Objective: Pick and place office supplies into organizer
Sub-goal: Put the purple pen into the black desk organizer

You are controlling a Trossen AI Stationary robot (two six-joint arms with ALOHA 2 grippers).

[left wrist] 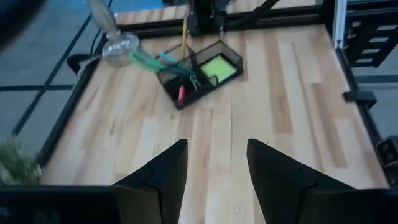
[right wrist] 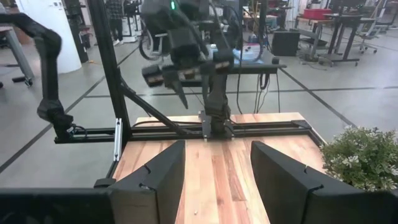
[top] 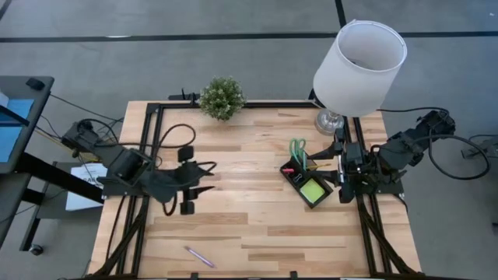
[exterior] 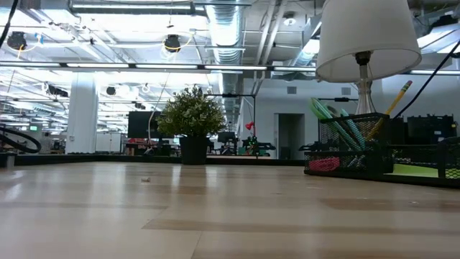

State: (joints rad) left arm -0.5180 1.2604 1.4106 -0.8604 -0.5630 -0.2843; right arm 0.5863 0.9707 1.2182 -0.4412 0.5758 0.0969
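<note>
Left claw (top: 204, 178) sits left-centre of the high view, above the table (top: 257, 233), fingers spread w/ a clear gap & nothing between them; its own wrist view shows the two dark fingers (left wrist: 163, 174) apart over bare wood. Right claw (top: 324, 161) is at the right of the high view, just beside the organizer (top: 307, 180), pointing toward frame centre; its fingers (right wrist: 158, 171) also stand apart, nothing held. Organizer lies tilted at right-centre of the high view, near the lamp (top: 358, 66) base. Inside it: lime-green sticky-note pad (top: 314, 188) in the lower-right compartment, green-handled scissors (top: 298, 150) standing up at the upper end, a wooden pencil (exterior: 392, 108) leaning out, something pink (exterior: 325, 164) low in the mesh (low view) – can't tell exactly what. One purple pen (top: 198, 257) lies alone on the table, lower-left of centre in the high view, well apart from organizer & both claws. Small potted plant (top: 222, 98) stands at the table's far edge, upper centre. A tiny speck (exterior: 145, 179) on the wood in the low view, too small to ID.
</note>
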